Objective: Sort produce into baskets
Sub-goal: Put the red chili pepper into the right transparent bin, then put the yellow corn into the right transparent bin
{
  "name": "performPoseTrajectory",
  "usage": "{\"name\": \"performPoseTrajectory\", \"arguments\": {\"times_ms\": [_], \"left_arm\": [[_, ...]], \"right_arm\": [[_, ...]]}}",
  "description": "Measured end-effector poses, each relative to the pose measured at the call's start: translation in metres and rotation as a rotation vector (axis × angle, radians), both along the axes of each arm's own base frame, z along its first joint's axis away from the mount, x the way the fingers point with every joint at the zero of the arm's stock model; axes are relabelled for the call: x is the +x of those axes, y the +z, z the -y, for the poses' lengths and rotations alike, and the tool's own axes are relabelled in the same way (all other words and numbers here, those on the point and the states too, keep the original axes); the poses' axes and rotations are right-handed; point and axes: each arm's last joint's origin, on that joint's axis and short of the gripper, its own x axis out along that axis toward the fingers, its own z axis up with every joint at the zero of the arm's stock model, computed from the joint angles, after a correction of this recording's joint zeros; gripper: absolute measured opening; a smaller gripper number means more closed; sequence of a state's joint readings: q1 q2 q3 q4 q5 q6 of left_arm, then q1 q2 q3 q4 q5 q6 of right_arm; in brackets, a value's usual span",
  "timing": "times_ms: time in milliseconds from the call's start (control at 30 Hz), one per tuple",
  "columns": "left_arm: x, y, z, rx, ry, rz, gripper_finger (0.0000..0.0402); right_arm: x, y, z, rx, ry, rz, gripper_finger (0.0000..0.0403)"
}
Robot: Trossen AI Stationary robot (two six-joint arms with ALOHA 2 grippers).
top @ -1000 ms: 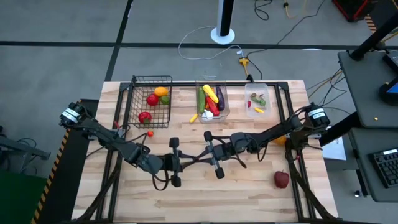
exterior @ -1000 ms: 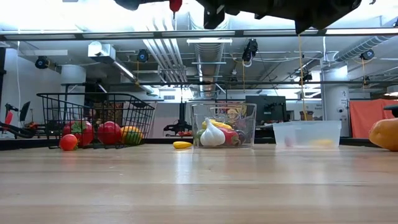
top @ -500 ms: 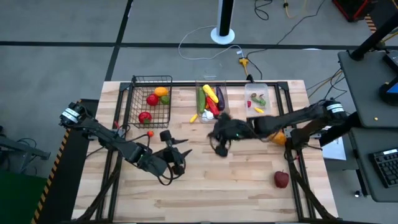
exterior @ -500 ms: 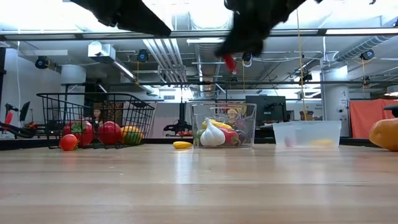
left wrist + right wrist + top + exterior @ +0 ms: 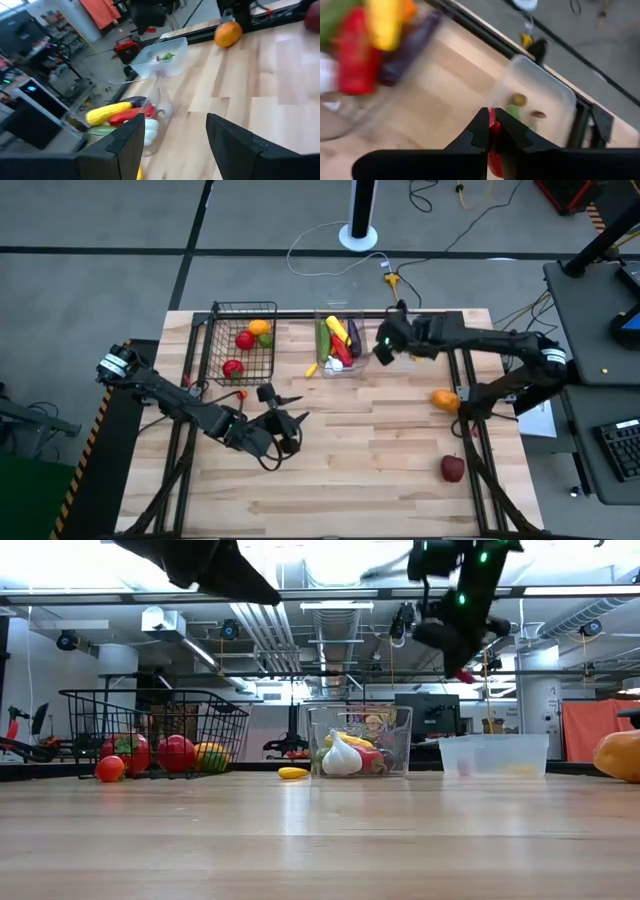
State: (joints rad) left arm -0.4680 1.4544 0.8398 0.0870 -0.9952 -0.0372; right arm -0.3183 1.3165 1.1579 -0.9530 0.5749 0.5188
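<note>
Across a wooden table (image 5: 400, 480), two robot arms sort produce into three baskets along the far edge.

Wire basket (image 5: 243, 340) holds round red and orange fruit; the tall clear bin (image 5: 341, 340) long vegetables. The right hand (image 5: 381, 346), closed on a small red piece (image 5: 494, 142), hangs beside the shallow bin (image 5: 414, 338), likely its destination. The left hand (image 5: 288, 420) waits mid-table, open and empty. An orange fruit (image 5: 446, 399) and apple (image 5: 453, 469) remain loose.
</note>
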Motion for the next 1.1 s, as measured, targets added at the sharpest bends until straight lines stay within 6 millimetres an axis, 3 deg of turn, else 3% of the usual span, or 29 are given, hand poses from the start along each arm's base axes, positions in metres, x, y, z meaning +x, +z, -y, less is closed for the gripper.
{"name": "performPoseTrajectory", "arguments": {"times_ms": [167, 333, 467, 833, 1100], "left_arm": [[0.009, -0.003, -0.011, -0.174, -0.106, -0.008, 0.0191], [0.016, -0.008, -0.03, -0.389, -0.197, -0.065, 0.0174], [0.017, -0.012, -0.043, -0.432, -0.14, -0.096, 0.0163], [0.02, -0.013, -0.062, -0.418, -0.07, -0.092, 0.0161], [0.022, -0.022, -0.075, -0.414, -0.011, -0.143, 0.02]], "right_arm": [[-0.018, -0.02, 0.037, 0.035, -0.1, -0.067, 0.0013], [-0.03, -0.038, 0.055, 0.087, -0.149, -0.056, 0.0013], [-0.035, -0.047, 0.059, 0.091, -0.172, -0.058, 0.0025], [-0.035, -0.046, 0.059, 0.088, -0.174, -0.053, 0.0121], [-0.035, -0.042, 0.057, 0.126, -0.129, -0.009, 0.016]]}}
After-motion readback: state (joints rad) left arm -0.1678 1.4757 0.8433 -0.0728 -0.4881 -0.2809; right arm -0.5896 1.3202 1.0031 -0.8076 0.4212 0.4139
